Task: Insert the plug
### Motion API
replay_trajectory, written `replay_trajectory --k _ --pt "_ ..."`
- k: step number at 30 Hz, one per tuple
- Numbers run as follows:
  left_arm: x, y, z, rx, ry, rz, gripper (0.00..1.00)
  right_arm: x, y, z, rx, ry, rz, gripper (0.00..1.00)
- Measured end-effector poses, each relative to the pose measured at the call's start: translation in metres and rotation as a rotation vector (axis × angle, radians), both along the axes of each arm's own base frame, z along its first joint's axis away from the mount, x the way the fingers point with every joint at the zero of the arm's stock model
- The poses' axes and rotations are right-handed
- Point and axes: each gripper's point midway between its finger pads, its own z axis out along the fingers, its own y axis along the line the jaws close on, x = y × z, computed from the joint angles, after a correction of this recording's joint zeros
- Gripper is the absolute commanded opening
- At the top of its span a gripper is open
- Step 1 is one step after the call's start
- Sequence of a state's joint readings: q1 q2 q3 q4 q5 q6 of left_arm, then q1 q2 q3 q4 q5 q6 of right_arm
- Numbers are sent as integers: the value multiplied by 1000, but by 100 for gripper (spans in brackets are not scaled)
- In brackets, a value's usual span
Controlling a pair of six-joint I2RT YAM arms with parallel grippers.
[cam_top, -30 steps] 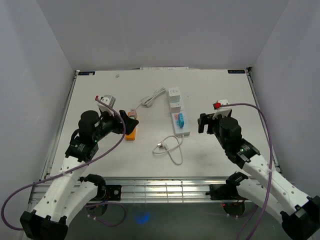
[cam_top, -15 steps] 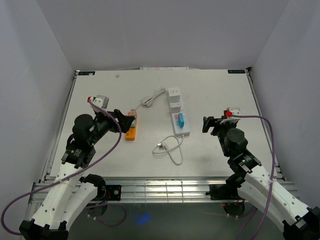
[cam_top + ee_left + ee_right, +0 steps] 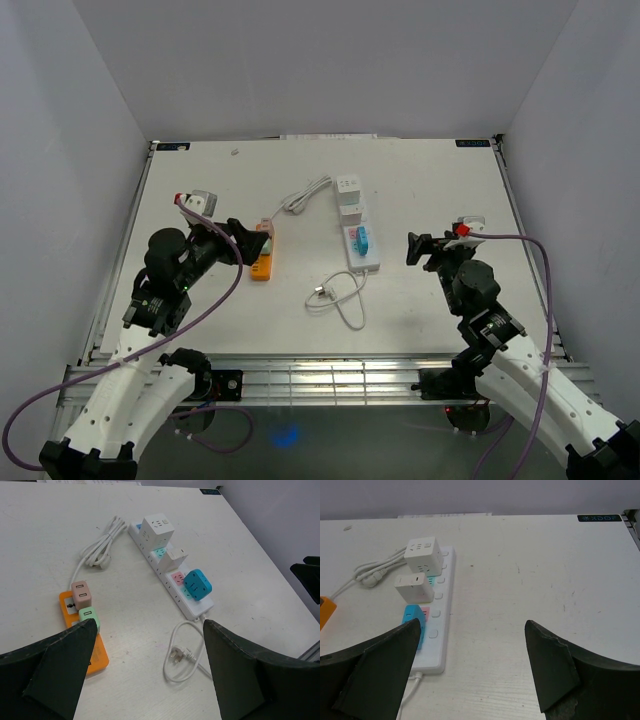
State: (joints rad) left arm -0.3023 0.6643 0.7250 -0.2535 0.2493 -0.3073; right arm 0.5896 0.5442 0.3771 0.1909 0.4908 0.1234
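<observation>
Both the left tool [image 3: 250, 240] and the right tool [image 3: 420, 249] stand spread and empty. The plug [image 3: 320, 293] lies loose on the tabletop [image 3: 440, 190], near the white power strip [image 3: 364, 263], so insertion seems not yet begun.

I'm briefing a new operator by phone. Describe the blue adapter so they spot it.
On the table, find the long white power strip in the middle. Three adapters sit along it; the blue adapter is at the near end. The other two adapters are white.
</observation>
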Motion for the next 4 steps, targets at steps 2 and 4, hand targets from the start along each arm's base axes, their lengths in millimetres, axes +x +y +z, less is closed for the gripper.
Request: replay_trajectory --k 2,4 --pt "0 0 0 0 1 0 98 0 1 0 -1 1 3 89" --pt "0 0 0 0 1 -1 98 0 1 0 -1 1 3 89"
